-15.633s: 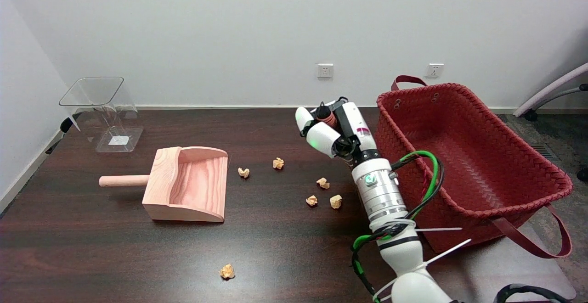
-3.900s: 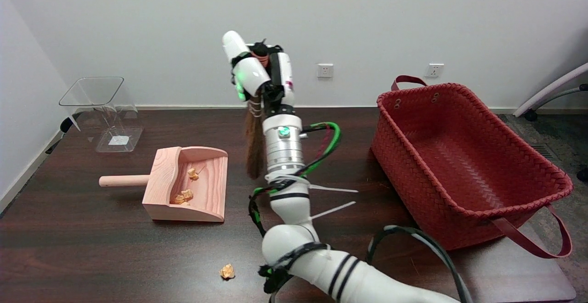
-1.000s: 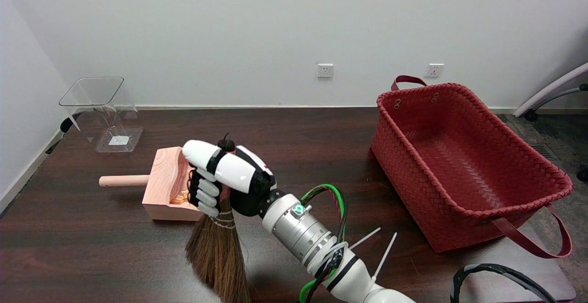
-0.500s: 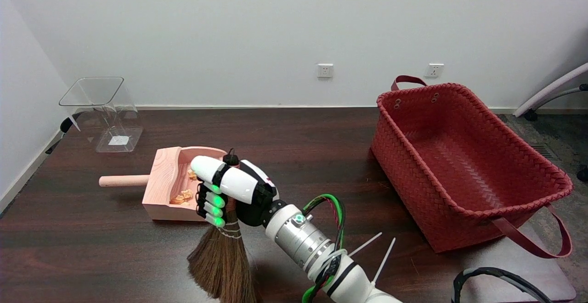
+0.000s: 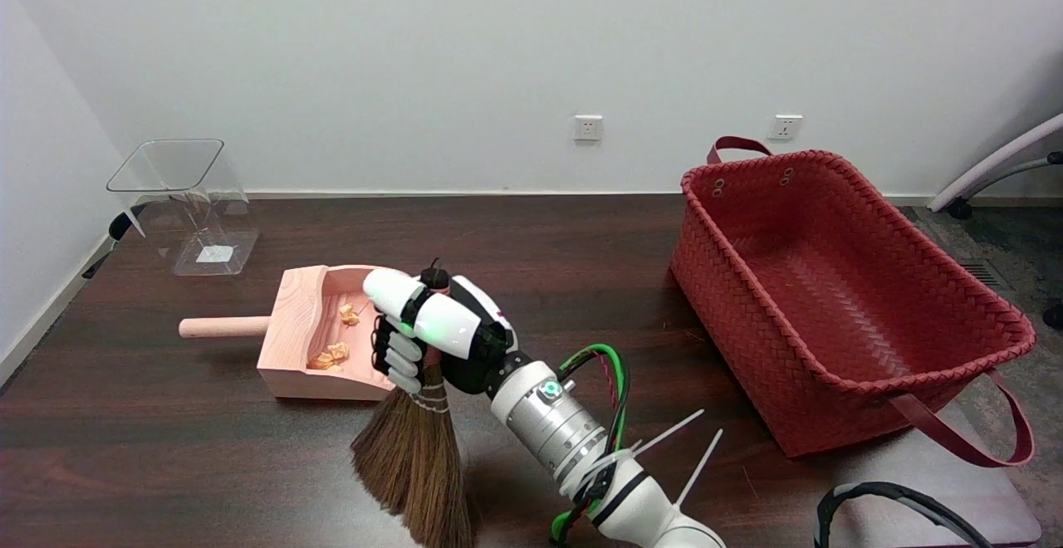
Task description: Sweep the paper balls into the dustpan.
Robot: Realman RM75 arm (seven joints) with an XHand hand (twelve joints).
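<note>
**Broom Hand Edged Rightward at the Dustpan's Mouth**

Shifted slightly right and up from half a second earlier, the right hand (image 5: pixel 432 336) stayed clenched around the handle of a small brown broom (image 5: pixel 415 461), whose bristles hung down toward the near edge of the dark surface (image 5: pixel 540 241). At far left stood a clear plastic container (image 5: pixel 187 203). Beside it lay the wooden dustpan (image 5: pixel 328 340), handle pointing left, with paper balls (image 5: pixel 336 349) resting inside its tray; the hand partly covered its open side. The one ball that had lain near the front edge was hidden from view. A red woven basket (image 5: pixel 839 291) sat at right.
</note>
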